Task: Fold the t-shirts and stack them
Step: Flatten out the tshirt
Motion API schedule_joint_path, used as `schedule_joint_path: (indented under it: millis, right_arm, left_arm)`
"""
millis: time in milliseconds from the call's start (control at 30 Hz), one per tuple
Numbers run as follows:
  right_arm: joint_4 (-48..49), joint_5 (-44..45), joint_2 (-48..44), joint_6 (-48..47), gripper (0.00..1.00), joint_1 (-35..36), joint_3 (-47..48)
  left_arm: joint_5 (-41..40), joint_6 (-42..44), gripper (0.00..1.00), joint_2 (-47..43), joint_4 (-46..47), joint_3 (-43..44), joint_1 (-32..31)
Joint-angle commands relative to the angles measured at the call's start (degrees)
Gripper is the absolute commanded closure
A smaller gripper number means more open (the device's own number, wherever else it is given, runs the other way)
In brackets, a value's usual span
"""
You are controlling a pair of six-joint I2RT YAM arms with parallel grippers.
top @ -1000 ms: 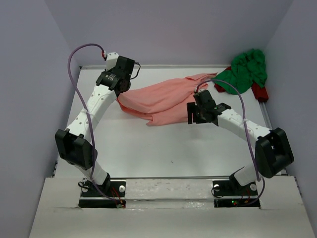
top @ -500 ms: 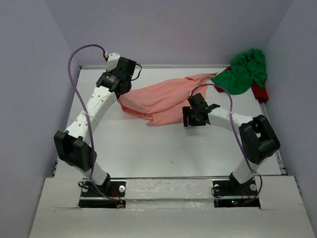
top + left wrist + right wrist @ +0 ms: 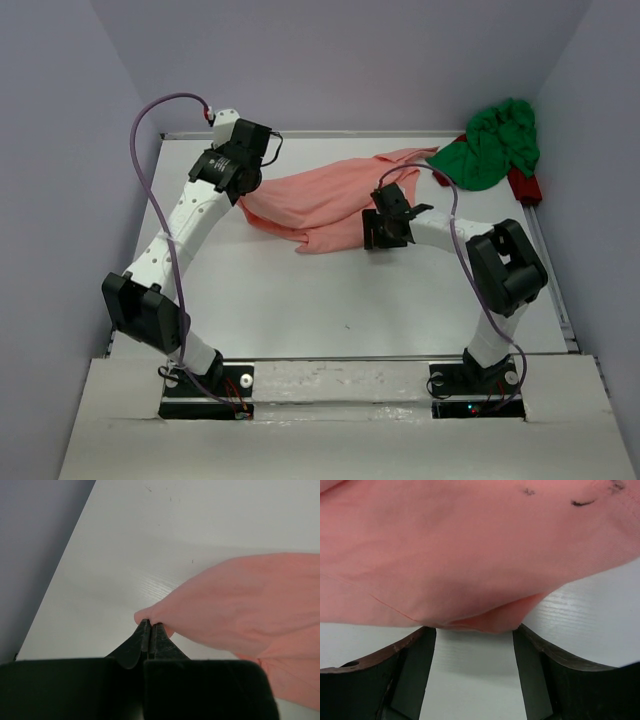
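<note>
L claw (image 3: 149,626) pinched tight on pink shirt (image 3: 320,195) edge, cloth trailing to its right; R claw (image 3: 474,631) wide open, gripping nothing, hem at its tips, green shirt (image 3: 495,140) well off right.

salmon pink t-shirt (image 3: 325,200) rumpled mid-table; green t-shirt (image 3: 492,145) bunched at far right corner

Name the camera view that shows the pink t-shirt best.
Top external: only there does the pink t-shirt show its full crumpled spread. Left wrist shows just the fold pinched in the shut left end effector; right wrist shows just an edge ahead of the open right end effector.
</note>
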Motion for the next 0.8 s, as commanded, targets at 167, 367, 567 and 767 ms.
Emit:
schedule_joint_path:
  millis: [167,367,567,767]
  right_arm:
    - [2.44,2.14,3.39,0.48,0.45,-0.60,6.15]
    - [2.18,2.48,2.87,1.44,1.00,-0.60,6.33]
    - [-0.36,11.69,-5.99,-0.13,1.00,-0.08,6.33]
    - [-7.39,21.64,-16.54,-6.29,1.00,0.54,16.75]
  left_arm:
    - [-1.34,1.55,1.00,-3.32,2.49,-2.08,-0.19]
    - [-0.90,1.02,1.00,-3.58,2.41,-3.49,-0.27]
    - [-0.90,0.41,1.00,-3.85,2.14,-4.64,-0.27]
    - [-1.08,-0.56,1.00,-3.85,1.18,-4.55,-0.80]
